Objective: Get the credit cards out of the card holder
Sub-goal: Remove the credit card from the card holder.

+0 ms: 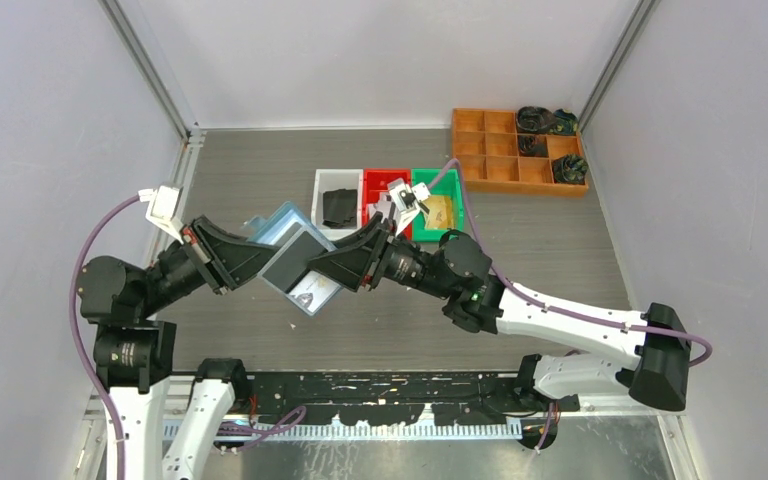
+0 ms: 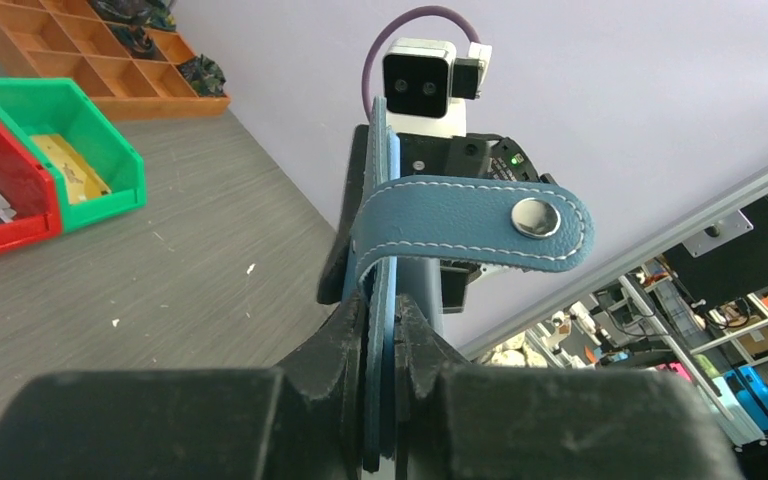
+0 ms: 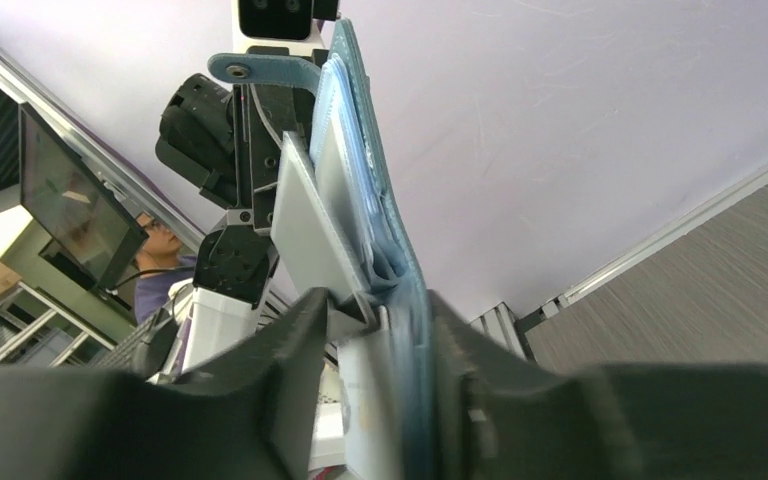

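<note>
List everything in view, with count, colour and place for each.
card holder: one, light blue, held above the table between both arms
credit cards: at least two, grey to white, sticking out of the holder's pockets
closing tab: one, blue with a metal snap, unfastened, on the holder
bins: three, white, red and green, side by side mid-table
compartment tray: one, orange, far right corner, dark items in its right-hand compartments
table: one, grey wood-grain
person: one, in glasses, in the background of the right wrist view
left fingers: two, black, shut on the holder
right fingers: two, black, closing on the holder
</note>
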You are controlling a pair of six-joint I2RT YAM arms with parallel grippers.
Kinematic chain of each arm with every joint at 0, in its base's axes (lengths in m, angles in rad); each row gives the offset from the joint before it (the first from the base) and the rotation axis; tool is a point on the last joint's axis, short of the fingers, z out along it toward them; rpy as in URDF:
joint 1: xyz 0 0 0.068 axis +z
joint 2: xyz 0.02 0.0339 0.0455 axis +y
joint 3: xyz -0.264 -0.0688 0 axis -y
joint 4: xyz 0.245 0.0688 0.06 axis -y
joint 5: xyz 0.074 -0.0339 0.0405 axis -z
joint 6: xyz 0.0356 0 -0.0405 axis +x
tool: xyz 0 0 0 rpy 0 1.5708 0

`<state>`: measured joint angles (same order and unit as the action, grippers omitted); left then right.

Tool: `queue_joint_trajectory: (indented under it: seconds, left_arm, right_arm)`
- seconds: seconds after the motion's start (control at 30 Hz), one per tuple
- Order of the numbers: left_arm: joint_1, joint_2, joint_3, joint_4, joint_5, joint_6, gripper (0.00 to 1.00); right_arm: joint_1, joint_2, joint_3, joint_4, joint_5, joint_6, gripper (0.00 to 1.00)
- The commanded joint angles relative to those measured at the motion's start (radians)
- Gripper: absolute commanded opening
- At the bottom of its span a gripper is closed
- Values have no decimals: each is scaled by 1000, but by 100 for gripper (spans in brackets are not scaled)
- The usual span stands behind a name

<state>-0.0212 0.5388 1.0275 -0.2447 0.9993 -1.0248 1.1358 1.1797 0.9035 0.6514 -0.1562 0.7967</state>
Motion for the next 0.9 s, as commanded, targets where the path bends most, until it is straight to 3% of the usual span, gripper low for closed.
queue_joint_trajectory:
  seconds: [0.0,0.13,0.3,0.47,0.87]
  left_arm:
    - [-2,-13,-6,6,66,9,0]
    - [-2,-11,8,-33,55,41,6]
    - [-2,-22,37,-112,-73,115,33]
    - [-2,-32,81,-127,-200,148,42]
    - [-2,29,2,141,90,-117,42]
  right_arm:
    - [8,5,84,40,-51,24,35]
    - [8,5,71,58,-50,54,17]
    - [8,-11,58,53,-64,80,9]
    - [7,-49,36,4,-60,82,6]
    - [7,-83,69,-136,-79,40,6]
